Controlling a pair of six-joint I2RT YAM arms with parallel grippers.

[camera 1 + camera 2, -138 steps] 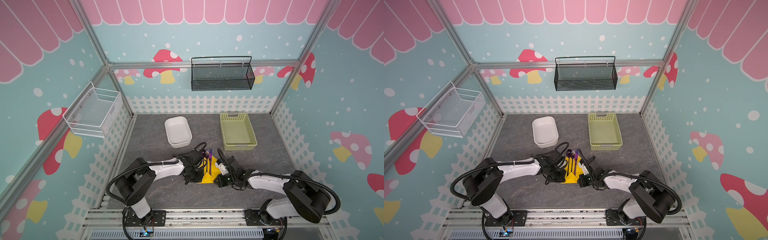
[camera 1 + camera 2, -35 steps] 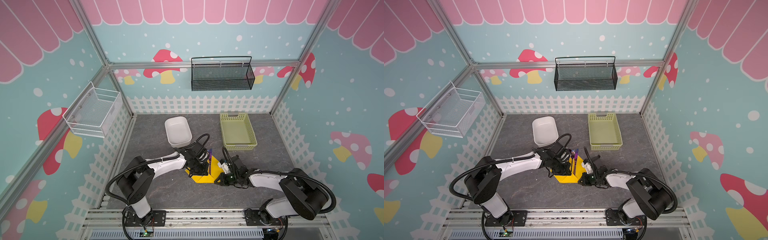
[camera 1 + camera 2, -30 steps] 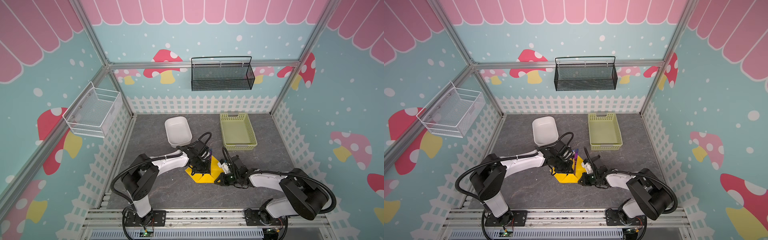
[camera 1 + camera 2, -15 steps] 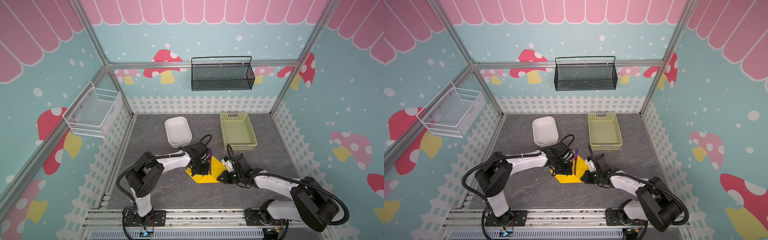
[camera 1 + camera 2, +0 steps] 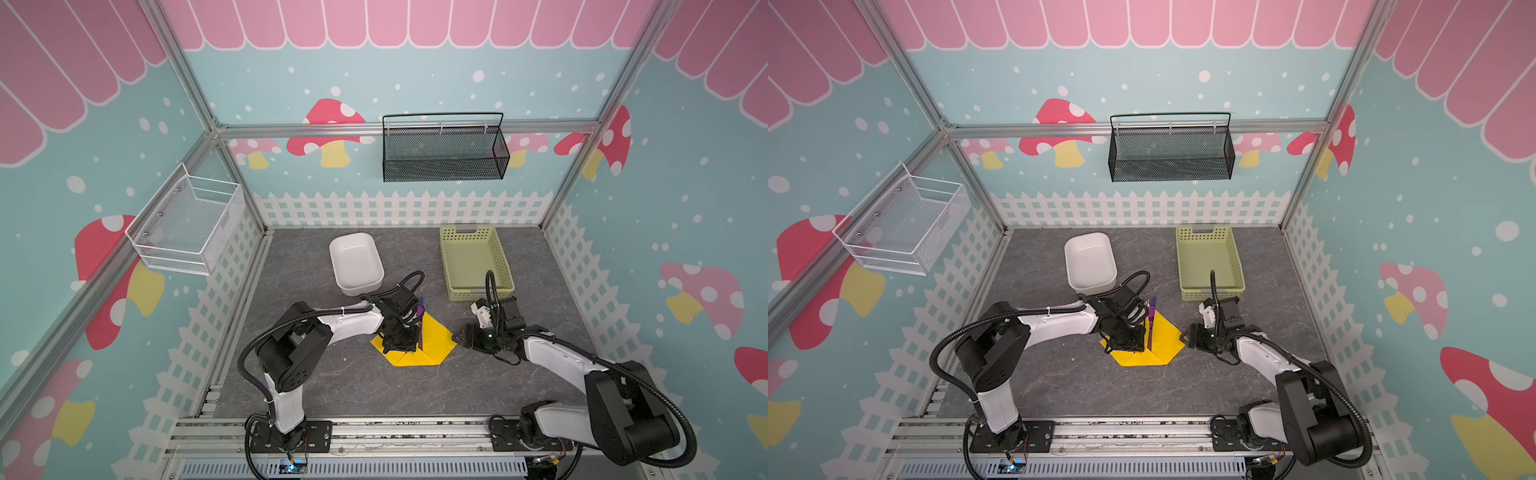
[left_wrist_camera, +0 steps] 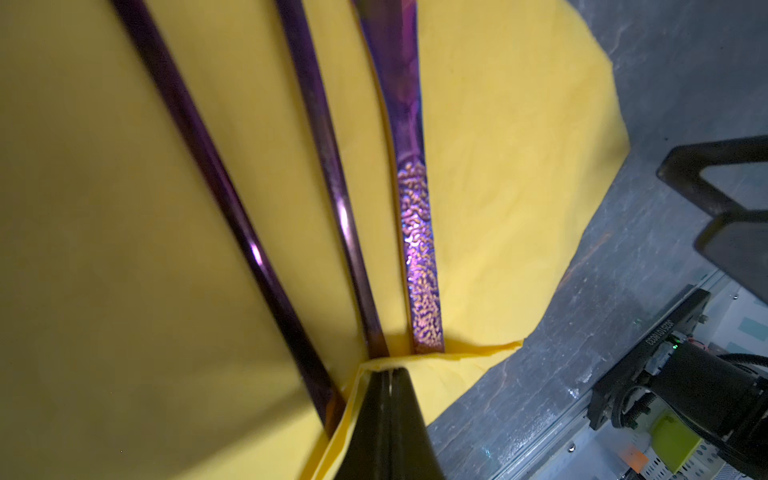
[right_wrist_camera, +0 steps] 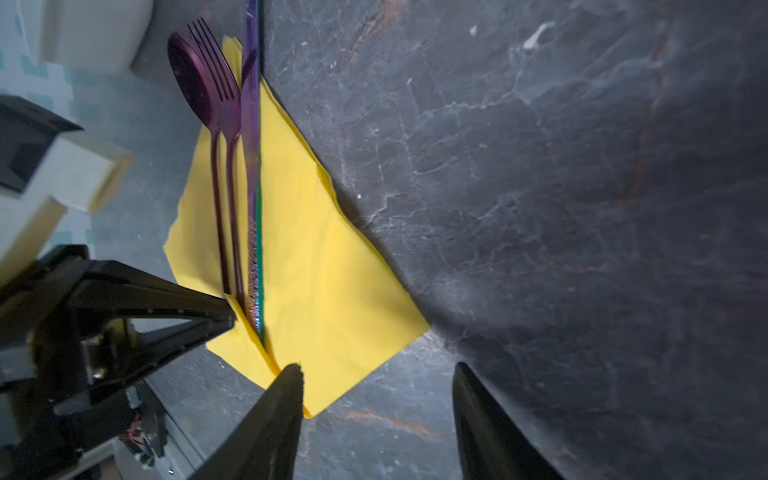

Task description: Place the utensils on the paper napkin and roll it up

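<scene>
Pinching a folded edge of the bright yellow thin paper napkin [image 7: 328, 266], the left pincer [image 6: 388, 374] is clenching tight right at the utensils' handle ends. The dark-purple round-bowled metal spoon [image 7: 190, 75], dark-purple metal fork [image 7: 220, 79] and lighter violet metal knife [image 7: 250, 124] are lying side by side on the napkin, long axes parallel, heads pointing away from that pincer. The right pincer [image 7: 376, 368] is hovering released over the dark grey worktop [image 7: 540, 166], one fingertip at the napkin's near corner.

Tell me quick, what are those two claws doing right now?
Left gripper: closed, pinching a fold of the paper napkin.
Right gripper: open, holding nothing.
</scene>
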